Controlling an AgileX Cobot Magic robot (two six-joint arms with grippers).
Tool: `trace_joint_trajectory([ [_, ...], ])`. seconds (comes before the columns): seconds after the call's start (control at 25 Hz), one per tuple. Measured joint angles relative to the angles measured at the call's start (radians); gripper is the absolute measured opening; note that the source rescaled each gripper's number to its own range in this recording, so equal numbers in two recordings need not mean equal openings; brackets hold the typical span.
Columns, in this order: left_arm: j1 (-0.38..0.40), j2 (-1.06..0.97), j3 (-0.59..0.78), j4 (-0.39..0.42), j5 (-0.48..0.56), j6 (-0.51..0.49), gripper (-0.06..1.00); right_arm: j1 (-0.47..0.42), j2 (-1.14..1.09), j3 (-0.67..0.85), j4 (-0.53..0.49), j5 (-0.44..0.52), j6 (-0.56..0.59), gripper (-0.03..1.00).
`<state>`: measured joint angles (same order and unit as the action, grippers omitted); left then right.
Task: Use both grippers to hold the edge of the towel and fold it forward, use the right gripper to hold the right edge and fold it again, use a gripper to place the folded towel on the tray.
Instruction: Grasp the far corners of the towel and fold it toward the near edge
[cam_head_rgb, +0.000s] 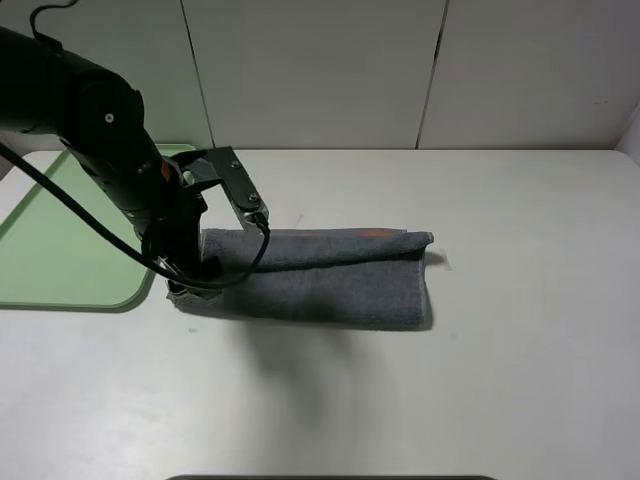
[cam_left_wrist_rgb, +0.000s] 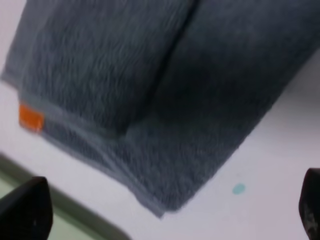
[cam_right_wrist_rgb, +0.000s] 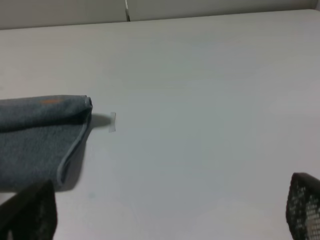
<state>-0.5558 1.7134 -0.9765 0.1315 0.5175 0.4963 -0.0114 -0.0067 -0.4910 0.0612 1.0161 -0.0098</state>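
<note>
The dark grey towel (cam_head_rgb: 320, 275) lies folded into a long strip on the white table, with an orange stripe showing on its far fold. My left gripper (cam_head_rgb: 186, 288) hangs over the towel's left end, next to the pale green tray (cam_head_rgb: 60, 235). In the left wrist view the towel (cam_left_wrist_rgb: 165, 85) fills the frame, and my left gripper (cam_left_wrist_rgb: 167, 217) is open with its fingertips (cam_left_wrist_rgb: 25, 212) wide apart just off the towel's corner. The tray's rim (cam_left_wrist_rgb: 75, 222) shows beside it. My right gripper (cam_right_wrist_rgb: 170, 215) is open over bare table, short of the towel's right end (cam_right_wrist_rgb: 35, 135).
A small whitish piece of tape lies on the table just off the towel's right end. A teal dot (cam_left_wrist_rgb: 239, 188) marks the table near the towel's corner. White wall panels stand behind the table. The right arm does not show in the exterior high view.
</note>
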Motion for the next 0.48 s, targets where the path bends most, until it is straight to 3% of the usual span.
trace_joint_trajectory([
  [0.2,-0.051,0.008,-0.067,0.057,-0.015,0.044,1.0,0.0,0.0,0.0,0.0,0.0,0.0,1.0],
  [0.48,-0.092,0.135,-0.192,0.067,-0.016,0.119,1.0,0.0,0.0,0.0,0.0,0.0,0.0,1.0],
])
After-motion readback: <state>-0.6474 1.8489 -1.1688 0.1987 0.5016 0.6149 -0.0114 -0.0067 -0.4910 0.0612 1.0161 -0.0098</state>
